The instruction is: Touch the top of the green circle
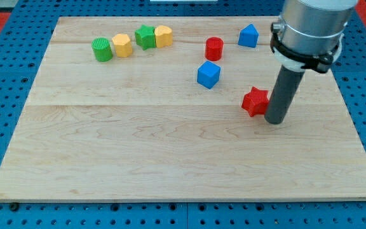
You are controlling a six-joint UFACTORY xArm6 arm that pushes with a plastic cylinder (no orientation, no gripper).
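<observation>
The green circle [102, 49] is a round green block near the board's top left. My tip [276, 121] is far from it, at the view's right, just right of and touching or nearly touching the red star [255, 100]. A yellow block [122, 45] sits right beside the green circle on its right. A green star [145, 37] and another yellow block [163, 35] follow in the same row.
A red cylinder [214, 48], a blue cube [208, 74] and a blue triangular block [248, 35] lie in the upper middle and right. The wooden board [170, 159] rests on a blue pegboard table. The arm's grey body hangs over the top right.
</observation>
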